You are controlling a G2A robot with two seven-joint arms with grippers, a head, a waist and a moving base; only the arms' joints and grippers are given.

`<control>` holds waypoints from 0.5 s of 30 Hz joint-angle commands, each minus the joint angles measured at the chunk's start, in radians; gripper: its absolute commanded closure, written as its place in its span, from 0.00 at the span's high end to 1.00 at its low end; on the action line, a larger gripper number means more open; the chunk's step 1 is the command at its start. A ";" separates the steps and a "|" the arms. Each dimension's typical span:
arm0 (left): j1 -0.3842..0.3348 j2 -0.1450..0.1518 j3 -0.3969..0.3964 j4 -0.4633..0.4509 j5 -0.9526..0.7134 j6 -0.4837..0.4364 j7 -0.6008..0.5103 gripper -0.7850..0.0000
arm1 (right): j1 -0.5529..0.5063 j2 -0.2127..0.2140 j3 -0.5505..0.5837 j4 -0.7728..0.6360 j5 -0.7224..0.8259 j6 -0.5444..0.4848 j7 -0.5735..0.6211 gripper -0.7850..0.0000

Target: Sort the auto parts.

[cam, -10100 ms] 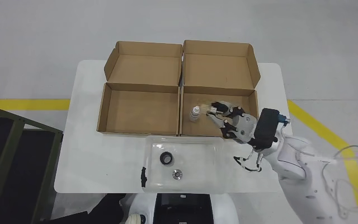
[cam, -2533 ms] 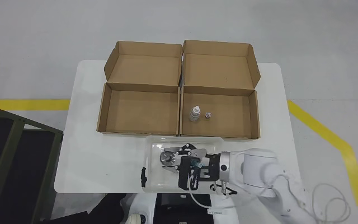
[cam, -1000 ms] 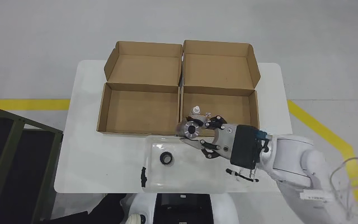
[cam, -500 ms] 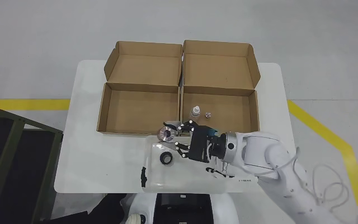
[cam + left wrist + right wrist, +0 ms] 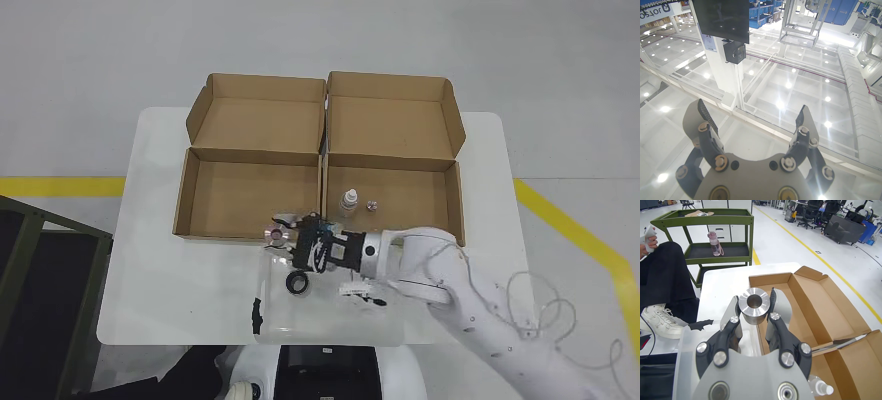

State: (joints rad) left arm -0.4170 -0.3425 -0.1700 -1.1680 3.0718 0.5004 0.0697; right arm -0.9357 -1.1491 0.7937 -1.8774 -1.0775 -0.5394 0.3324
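Entry: metal cylinder (image 5: 754, 311), clamped in the right gripper (image 5: 754, 298) at the near wall of the left cardboard box (image 5: 250, 195).

We record the right gripper's two fingers closed against the sides of the cylinder, whose bored end faces the wrist camera. From above, the gripper (image 5: 278, 232) sits at the boundary between the left cardboard box and the clear tray (image 5: 375, 320). We cannot quite tell whether the cylinder hangs over the box floor or over its wall. In the tray we list one black ring (image 5: 298, 284). In the right cardboard box (image 5: 420, 205) we list a small bottle (image 5: 347, 202), with a small metal part (image 5: 369, 206) just beside it. Both boxes stand side by side, touching, lids folded back, on the white table (image 5: 160, 200). The left gripper (image 5: 753, 113) points up at the ceiling, fingers spread wide, nothing between them.
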 commanded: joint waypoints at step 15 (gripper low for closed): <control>0.000 0.000 0.000 0.000 0.000 0.000 0.000 1.00 | 0.245 -0.136 -0.207 0.334 -0.016 0.135 -0.013 0.00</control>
State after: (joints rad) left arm -0.4170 -0.3425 -0.1700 -1.1680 3.0718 0.5004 0.0697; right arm -0.7018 -1.2772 0.5943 -1.5661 -1.0964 -0.4115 0.3203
